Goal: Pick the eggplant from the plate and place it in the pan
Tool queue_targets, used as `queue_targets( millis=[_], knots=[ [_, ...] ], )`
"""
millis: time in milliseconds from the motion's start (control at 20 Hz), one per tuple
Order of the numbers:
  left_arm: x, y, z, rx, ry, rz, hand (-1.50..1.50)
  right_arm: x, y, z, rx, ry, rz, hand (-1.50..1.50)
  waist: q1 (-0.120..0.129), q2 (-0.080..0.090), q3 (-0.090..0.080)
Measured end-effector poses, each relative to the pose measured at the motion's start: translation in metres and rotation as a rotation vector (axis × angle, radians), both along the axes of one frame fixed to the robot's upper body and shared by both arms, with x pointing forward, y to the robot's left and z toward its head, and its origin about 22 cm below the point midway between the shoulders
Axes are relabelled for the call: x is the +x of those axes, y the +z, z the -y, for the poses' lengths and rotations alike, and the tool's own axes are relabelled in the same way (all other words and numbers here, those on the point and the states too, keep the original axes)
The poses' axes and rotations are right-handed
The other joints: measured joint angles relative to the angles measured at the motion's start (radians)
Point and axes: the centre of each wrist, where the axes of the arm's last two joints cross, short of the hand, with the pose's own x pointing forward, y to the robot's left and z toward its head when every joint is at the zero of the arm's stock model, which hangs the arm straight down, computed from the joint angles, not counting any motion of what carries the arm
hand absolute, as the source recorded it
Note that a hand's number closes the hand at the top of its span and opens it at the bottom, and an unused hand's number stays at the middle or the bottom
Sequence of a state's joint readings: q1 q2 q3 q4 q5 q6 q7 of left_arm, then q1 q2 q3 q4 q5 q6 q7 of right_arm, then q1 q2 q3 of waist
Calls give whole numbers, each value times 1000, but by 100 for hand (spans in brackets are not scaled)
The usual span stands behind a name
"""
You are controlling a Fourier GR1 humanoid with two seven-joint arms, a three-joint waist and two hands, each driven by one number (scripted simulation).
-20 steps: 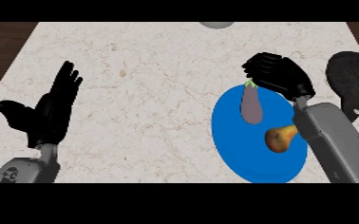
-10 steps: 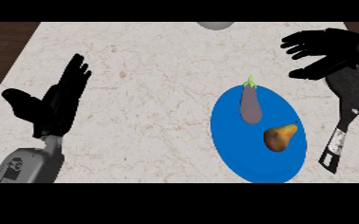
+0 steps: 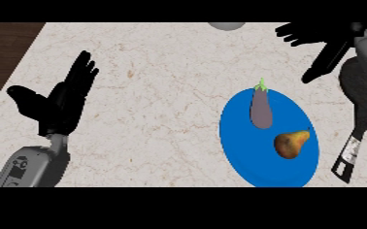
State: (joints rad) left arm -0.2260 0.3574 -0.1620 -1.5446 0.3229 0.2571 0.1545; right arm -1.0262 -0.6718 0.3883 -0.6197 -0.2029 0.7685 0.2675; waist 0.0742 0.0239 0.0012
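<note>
At the lower left of the frame a grey forearm point(image 3: 32, 167) comes in from the bottom edge and carries the black left hand point(image 3: 61, 102), which stands with its fingers straight and together, pointing up and slightly right, the thumb splayed out toward the left edge; it holds nothing. It rests over the pale marbled stone counter point(image 3: 158, 106), well apart from everything else.

In the lower right lies a round bright-blue plate point(image 3: 247, 160). On its lower part sits a brown-orange pear point(image 3: 290, 144), stem end toward the upper right. Just above and left of the pear, apart from it, the dark purple eggplant point(image 3: 261, 107) lies lengthwise on the plate's upper part, its green stem reaching just past the plate's upper rim.

Along the right edge lies the dark pan, its black and grey handle toward the bottom. In the upper right corner is the black right hand point(image 3: 319, 41), fingers spread wide and straight toward the left, thumb pointing down; it grips nothing and is clear of the eggplant.

At the top edge, centre-right, a small grey rounded object point(image 3: 226, 25) shows only in part.
</note>
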Motion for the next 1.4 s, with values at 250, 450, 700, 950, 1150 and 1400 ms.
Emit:
queue_targets(
  millis=[250,450,700,950,1150,1400],
  knots=[
    [4,4,5,5,-10,4,0,14,-2,-38,-120,152,-76,-150,8,3,0],
    [5,4,8,-1,-17,0,0,21,-12,-64,-203,267,-168,-150,9,4,0],
    [7,3,3,-4,-8,-4,0,23,-24,-81,-282,394,-309,-150,2,3,0],
    [8,3,-2,-6,3,-9,0,26,-21,-96,-348,456,-330,-150,-10,-1,0],
    [5,5,-2,-2,4,-8,0,24,-23,-119,-437,529,-316,-150,-14,-4,0],
    [1,3,-4,-5,16,-12,0,23,-18,-140,-538,585,-284,-150,-18,-6,0]
  ],
)
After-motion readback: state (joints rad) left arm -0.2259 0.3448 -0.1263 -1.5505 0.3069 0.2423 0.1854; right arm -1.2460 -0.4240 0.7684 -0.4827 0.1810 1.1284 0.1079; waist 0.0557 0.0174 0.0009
